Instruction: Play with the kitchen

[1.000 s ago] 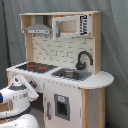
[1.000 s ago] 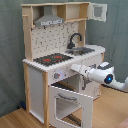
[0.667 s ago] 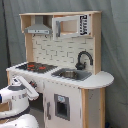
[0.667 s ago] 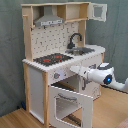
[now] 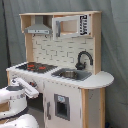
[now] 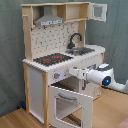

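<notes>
Grey curtain backs both exterior views. Centre frame stands the kitchen, on a wooden floor, its oven door swung open at lower centre of the second exterior view. White arm reaches from that frame's right; claw meets the front panel below the hob, finger state indiscernible.

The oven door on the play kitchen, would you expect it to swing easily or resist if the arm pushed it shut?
The oven door hangs open beneath the hob, so it would probably pivot rather than slide. It looks like a thin panel, likely light. The kitchen is tall and narrow, so a hard shove might rock it.
</notes>
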